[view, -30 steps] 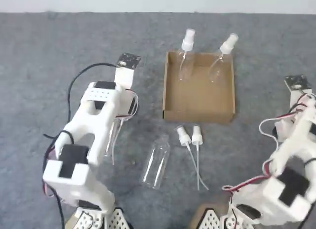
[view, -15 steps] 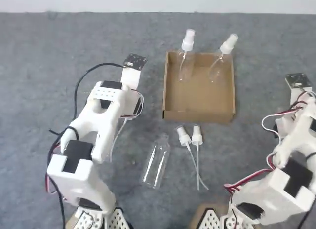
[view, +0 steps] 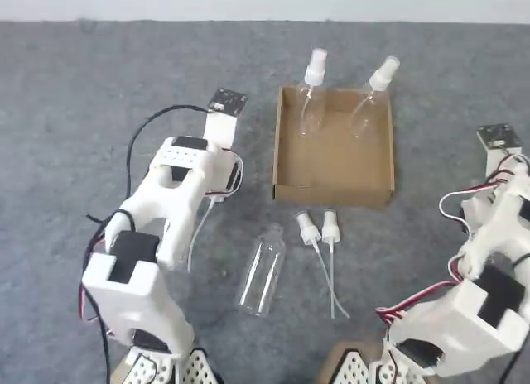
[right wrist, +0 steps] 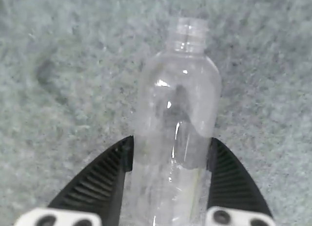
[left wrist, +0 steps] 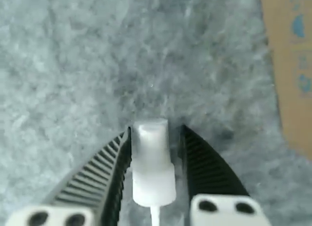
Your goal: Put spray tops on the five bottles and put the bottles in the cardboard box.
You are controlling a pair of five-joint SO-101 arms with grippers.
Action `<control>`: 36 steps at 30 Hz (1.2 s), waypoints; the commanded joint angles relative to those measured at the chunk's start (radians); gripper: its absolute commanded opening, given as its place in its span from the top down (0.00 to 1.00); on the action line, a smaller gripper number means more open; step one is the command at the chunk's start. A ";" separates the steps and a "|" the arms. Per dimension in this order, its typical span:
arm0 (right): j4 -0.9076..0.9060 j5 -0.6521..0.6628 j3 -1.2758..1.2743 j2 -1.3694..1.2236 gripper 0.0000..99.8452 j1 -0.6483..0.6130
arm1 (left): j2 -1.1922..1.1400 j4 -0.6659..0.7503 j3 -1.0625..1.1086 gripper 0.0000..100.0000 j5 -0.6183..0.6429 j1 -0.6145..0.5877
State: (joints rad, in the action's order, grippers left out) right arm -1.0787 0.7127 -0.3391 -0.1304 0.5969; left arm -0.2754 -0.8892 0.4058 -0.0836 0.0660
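Grey, felt-like table covering (view: 83,94) spreads under both of your arms. Your left gripper (left wrist: 156,130) pinches a small white plastic spray top (left wrist: 153,167) between its black ribbed fingers (left wrist: 117,162). The nozzle end points away from the wrist, and a thin dip tube trails back toward it. Just beside this gripper, on the side facing your other arm, sits a shallow brown cardboard box (view: 331,194). Inside it, two clear plastic bottles with white spray tops (view: 310,103) (view: 364,111) lean against the wall farthest from you, their tops poking over the rim.

Your right gripper (right wrist: 170,141) is closed around the lower body of a clear, uncapped plastic bottle (right wrist: 178,99). The open threaded neck points away from the wrist, above the grey covering.

Between your two arms, nearer you than the box, another clear uncapped bottle (view: 262,272) lies on its side. Just beside it, toward your right arm, two more white spray tops (view: 308,227) (view: 330,227) lie close together. Their heads are near the box's front wall and their long tubes stretch back toward you.
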 commanded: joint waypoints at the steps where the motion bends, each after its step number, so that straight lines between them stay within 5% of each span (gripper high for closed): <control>1: 0.004 -0.011 0.032 0.008 0.82 0.008 | -0.009 -0.054 -0.081 0.92 -0.051 0.028; 8: 0.002 -0.012 0.032 0.013 0.82 0.008 | 0.049 -0.114 -0.088 0.99 -0.052 0.026; 20: -0.073 -0.015 0.094 0.015 0.77 -0.051 | 0.534 -0.295 -0.073 0.99 0.135 0.023; 24: -0.166 -0.087 0.239 0.004 0.69 -0.073 | 0.683 -0.293 0.024 0.99 0.147 0.029; 36: -0.294 -0.075 0.457 -0.153 0.68 -0.157 | 0.957 -0.092 0.401 0.99 0.143 0.021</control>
State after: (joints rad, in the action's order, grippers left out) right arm -1.3472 0.6391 0.0245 -0.2440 0.4572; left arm 0.6130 -1.0349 0.7787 0.0499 0.0905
